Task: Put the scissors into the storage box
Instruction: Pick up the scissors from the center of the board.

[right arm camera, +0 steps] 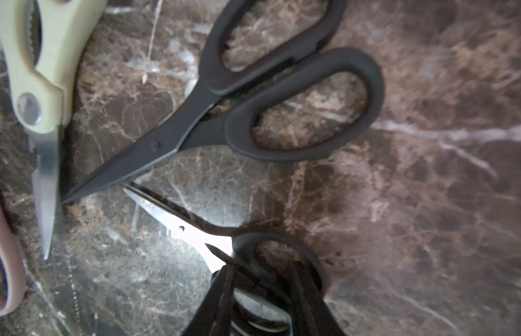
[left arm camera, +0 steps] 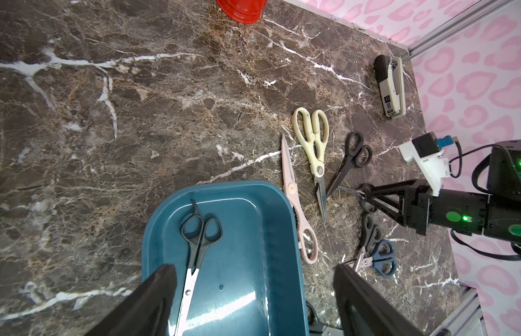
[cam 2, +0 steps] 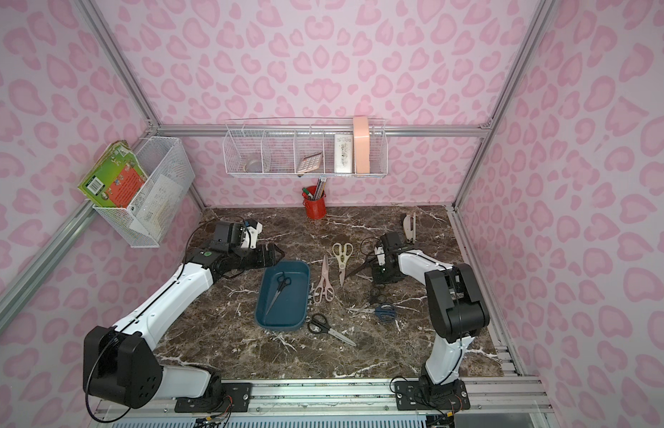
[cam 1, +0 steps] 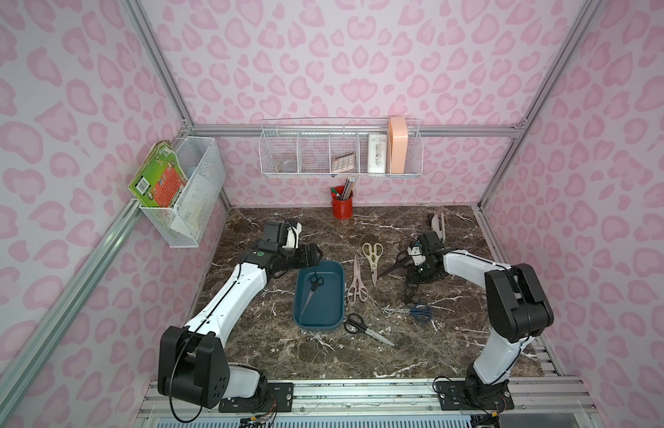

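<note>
Right wrist: jaws narrowly parted over small scissors.

Top views, a pair: high over the 6 o'clock edge of the marble tabletop, tilted down toward 12, whole scene, far. Left wrist view: mid-range, over the storage box, facing the stapler at 1 o'clock. Right wrist view: very near, looking down on black-handled scissors. Shared by all: cream-handled scissors.
</note>
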